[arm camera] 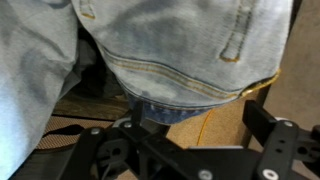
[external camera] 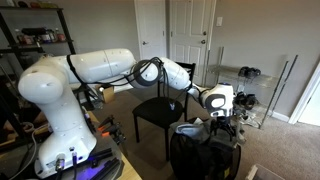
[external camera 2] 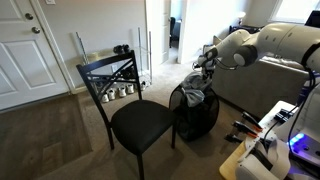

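Observation:
My gripper [external camera: 219, 118] hangs just above a black laundry hamper [external camera: 205, 155] next to a black chair [external camera: 160, 112]. It also shows over the hamper [external camera 2: 196, 118] in an exterior view [external camera 2: 204, 68]. Pale blue jeans [arm camera: 170, 45] fill the top of the wrist view, with the waistband and seams close to the camera. The jeans lie bunched in the hamper's mouth [external camera 2: 192, 97]. The gripper [arm camera: 200, 118] is open, its fingers wide apart with brown carpet showing between them. The jeans' hem is by one finger; I cannot tell whether they touch.
The black chair [external camera 2: 138, 122] stands on brown carpet beside the hamper. A wire shoe rack [external camera: 243, 98] stands against the wall, near white doors [external camera: 190, 40]. A sofa [external camera 2: 262, 85] is behind the arm. A bench with electronics [external camera 2: 270, 135] is close to the robot base.

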Controlling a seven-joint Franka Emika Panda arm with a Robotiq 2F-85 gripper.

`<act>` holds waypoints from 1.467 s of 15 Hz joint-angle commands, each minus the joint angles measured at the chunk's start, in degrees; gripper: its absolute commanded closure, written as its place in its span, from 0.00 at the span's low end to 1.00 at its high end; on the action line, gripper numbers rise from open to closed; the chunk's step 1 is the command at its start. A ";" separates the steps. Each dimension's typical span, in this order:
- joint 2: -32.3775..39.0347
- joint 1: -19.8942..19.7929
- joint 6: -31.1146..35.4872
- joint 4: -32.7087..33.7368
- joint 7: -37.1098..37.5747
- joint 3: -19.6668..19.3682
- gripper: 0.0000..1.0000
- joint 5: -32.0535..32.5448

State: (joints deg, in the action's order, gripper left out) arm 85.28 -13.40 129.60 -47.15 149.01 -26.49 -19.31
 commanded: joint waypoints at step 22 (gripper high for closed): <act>0.26 4.17 -7.47 -5.65 0.00 -8.58 0.00 -6.24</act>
State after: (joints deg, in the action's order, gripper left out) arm 85.54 -10.13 123.59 -51.84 149.01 -33.35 -24.20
